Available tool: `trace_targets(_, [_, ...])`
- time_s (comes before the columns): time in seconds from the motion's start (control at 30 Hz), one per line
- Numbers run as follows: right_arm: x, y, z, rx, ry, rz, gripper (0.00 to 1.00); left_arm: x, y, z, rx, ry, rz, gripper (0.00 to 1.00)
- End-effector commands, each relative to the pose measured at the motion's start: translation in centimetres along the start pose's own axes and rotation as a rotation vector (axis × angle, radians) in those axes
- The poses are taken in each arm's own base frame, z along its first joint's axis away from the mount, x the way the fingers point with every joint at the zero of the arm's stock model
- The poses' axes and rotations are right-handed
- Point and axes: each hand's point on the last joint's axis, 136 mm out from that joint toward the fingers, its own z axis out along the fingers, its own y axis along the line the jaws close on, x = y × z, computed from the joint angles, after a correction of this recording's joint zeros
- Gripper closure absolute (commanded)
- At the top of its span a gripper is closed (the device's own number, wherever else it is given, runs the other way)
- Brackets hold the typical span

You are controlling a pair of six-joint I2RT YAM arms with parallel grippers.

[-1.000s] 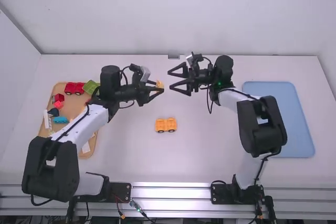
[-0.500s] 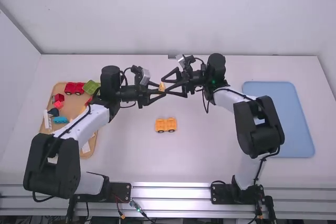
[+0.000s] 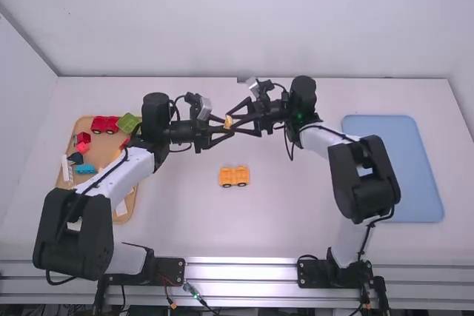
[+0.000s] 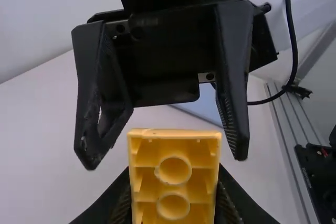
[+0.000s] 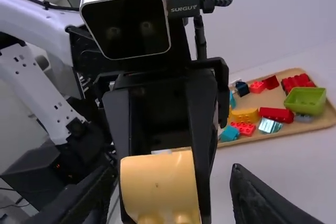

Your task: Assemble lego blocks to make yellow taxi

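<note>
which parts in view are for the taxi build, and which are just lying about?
Taxi:
yellow block, in the left gripper
yellow wheeled base, on the table
yellow piece in the wooden tray, possibly

Lying about:
red wheeled base, green open-topped piece, dark blue block, all in the wooden tray
blue tray, purpose unclear

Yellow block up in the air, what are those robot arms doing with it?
The left gripper is holding the yellow block above the table. The right gripper has its fingers open around it, maybe to take it. A yellow piece with wheels sits on the table.
</note>
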Motion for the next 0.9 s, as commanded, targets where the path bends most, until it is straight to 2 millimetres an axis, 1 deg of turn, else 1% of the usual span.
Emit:
trace_targets(0.0, [-0.68, 0.13, 0.22, -0.017, 0.008, -0.046, 0.45, 0.5, -0.33, -0.08, 0.022, 0.002, -0.01, 0.93])
trace_targets(0.1, [-0.68, 0.12, 0.22, -0.017, 0.008, -0.044, 0.5, 0.55, -0.08, -0.07, 0.007, 0.004, -0.012, 0.93])
trace_targets(0.17, [-0.67, 0.15, 0.28, -0.018, 0.008, -0.044, 0.54, 0.9, 0.57, -0.08, -0.031, 0.016, -0.029, 0.93])
trace_targets(0.2, [-0.66, 0.17, 0.33, -0.019, 0.009, -0.044, 0.55, 0.94, 0.61, -0.08, -0.034, 0.018, -0.031, 0.93])
trace_targets(0.3, [-0.61, 0.24, 0.54, -0.024, 0.011, -0.044, 0.6, 0.96, 0.42, -0.07, -0.024, 0.017, -0.032, 0.93])
trace_targets(0.43, [-0.63, 0.23, 0.48, -0.023, 0.01, -0.044, 0.63, 0.97, 0.49, -0.07, -0.028, 0.017, -0.03, 0.93])
trace_targets(0.67, [-0.62, 0.27, 0.56, -0.025, 0.011, -0.044, 0.71, 0.9, 0.48, -0.07, -0.027, 0.015, -0.026, 0.92])
trace_targets(0.77, [-0.56, 0.41, 0.88, -0.033, 0.014, -0.048, 0.73, 0.89, 0.52, -0.09, -0.029, 0.015, -0.026, 0.89])
trace_targets(0.83, [-0.52, 0.47, 1.06, -0.037, 0.015, -0.048, 0.73, 0.89, 0.51, -0.08, -0.029, 0.015, -0.025, 0.73])
trace_targets(0.87, [-0.54, 0.47, 1.05, -0.036, 0.015, -0.049, 0.73, 0.89, 0.52, -0.09, -0.029, 0.015, -0.025, 0.66])
